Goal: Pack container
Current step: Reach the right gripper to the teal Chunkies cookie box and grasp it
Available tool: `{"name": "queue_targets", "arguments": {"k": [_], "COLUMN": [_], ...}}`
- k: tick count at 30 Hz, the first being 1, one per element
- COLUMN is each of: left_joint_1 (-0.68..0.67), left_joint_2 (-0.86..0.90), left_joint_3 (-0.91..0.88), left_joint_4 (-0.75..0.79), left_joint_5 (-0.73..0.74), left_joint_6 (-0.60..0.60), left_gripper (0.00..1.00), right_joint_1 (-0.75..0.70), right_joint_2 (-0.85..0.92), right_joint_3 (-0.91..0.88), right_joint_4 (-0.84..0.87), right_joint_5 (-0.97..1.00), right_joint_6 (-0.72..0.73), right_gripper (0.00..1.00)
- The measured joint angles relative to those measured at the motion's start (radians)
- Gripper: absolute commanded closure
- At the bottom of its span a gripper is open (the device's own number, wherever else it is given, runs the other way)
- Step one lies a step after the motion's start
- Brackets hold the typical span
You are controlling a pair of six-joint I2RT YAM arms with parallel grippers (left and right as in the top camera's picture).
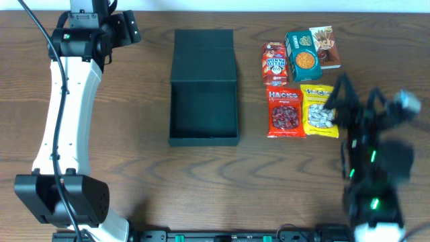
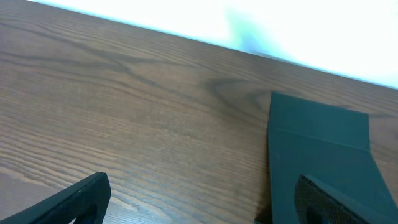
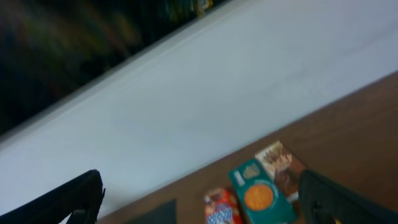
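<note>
Container [image 1: 203, 113], a dark teal-black matte cardboard box, shallow and roughly square, lies on the brown wood-grain table [image 1: 134, 141], its hinged flap lid [image 1: 203, 57] folded back flat on the far side and its dark floor showing whole. Right of the container, well apart from it, five snacks lie in a cluster: a red pouch with white lettering [image 1: 285, 111] nearest, a yellow pouch [image 1: 320, 111] touching its right edge, and beyond them a small red packet [image 1: 273, 64], a small teal box with an orange circle [image 1: 302, 55] and a brown box with stick biscuits printed on it [image 1: 325, 47]. The left gripper [image 1: 129, 28] hangs left of the container's lid, near the table's far edge, its fingers spread wide with wood and the container's edge between them in the wrist view. The right gripper [image 3: 202, 202] sits right of the container, just beyond the yellow pouch, blurred in the overhead view; its fingers also stand wide apart and hold nothing.
</note>
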Motion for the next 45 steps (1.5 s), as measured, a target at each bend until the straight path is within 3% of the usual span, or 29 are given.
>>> {"name": "queue_targets", "arguments": {"k": [11,19,26,34,45], "left_joint_1": [0.0,0.0,0.0,0.0,0.0], "left_joint_2": [0.0,0.002,0.002,0.002,0.002], "left_joint_3": [0.0,0.0,0.0,0.0,0.0], "left_joint_4": [0.002,-0.002,-0.033,-0.04,-0.06], "left_joint_5": [-0.001,0.0,0.0,0.0,-0.001], "left_joint_6": [0.028,0.028,0.028,0.028,0.028], "left_gripper": [0.05,0.05,0.05,0.05,0.05], "right_joint_1": [-0.049,-0.047,-0.021,0.028,0.03], "right_joint_2": [0.801,1.216,1.39,1.449,1.531], "right_joint_3": [0.829,1.199,1.226,1.226,1.23], "right_joint_4": [-0.459,-0.633,-0.692,-0.779,-0.779], "right_joint_5": [-0.2,-0.212,-0.208,-0.077,0.027], "right_joint_6": [-0.305,-0.406,-0.454,-0.535,-0.543], "right_gripper": [0.01,0.01,0.01,0.01,0.01]}}
